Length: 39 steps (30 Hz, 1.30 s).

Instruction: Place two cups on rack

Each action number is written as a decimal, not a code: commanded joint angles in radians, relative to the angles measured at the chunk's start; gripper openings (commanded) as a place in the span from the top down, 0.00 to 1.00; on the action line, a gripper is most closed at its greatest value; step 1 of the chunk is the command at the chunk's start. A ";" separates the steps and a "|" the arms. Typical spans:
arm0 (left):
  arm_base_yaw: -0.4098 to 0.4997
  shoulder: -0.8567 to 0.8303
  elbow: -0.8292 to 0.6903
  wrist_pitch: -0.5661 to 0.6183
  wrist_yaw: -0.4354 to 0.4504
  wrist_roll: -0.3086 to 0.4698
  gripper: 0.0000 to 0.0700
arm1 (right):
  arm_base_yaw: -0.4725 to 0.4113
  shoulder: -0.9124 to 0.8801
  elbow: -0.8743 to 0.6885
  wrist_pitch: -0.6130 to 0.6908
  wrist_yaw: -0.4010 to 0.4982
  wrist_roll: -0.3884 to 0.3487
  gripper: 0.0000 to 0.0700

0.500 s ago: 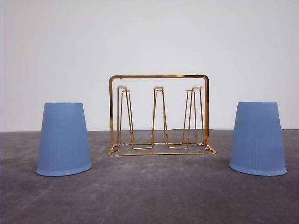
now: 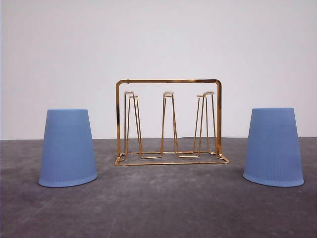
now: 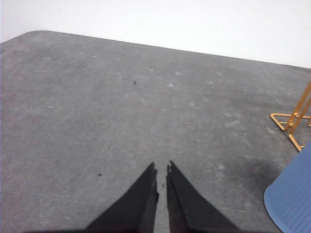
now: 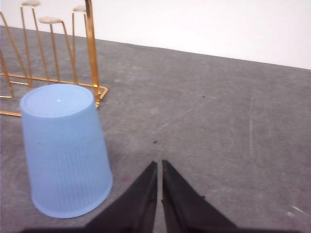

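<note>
The rack (image 2: 168, 121) is made of thin wire with a shiny golden finish, seemingly metal, and pale matt tips are seen on its prongs. The two cups (image 2: 68, 148) (image 2: 274, 147) are finished in matt light blue (fine vertical ribs are pressed into the walls). The table (image 2: 158, 208) is covered by a dull grey, slightly mottled surface. The gripper fingers (image 4: 141, 201) are seen in smooth matt black.

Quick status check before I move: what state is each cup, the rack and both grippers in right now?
Left cup: upside down on the table, beside the rack, not held.
Right cup: upside down on the table, beside the rack, not held.
Rack: upright between the cups, all prongs bare.
Left gripper: shut, empty, above bare table.
Right gripper: shut, empty, near the right cup, not touching it.
</note>
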 commanded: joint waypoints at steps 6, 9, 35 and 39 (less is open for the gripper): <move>0.000 -0.002 -0.016 0.010 0.008 -0.042 0.98 | 0.001 0.000 -0.003 0.063 -0.057 0.102 0.98; 0.000 -0.001 0.007 0.047 0.053 -0.145 0.98 | 0.000 0.000 0.017 0.123 -0.047 0.234 0.99; -0.079 0.864 0.835 -0.402 0.287 -0.018 0.98 | 0.037 0.887 0.818 -0.406 -0.132 0.137 0.99; -0.093 0.940 0.835 -0.399 0.287 -0.006 0.92 | 0.037 0.953 0.818 -0.417 -0.137 0.120 0.99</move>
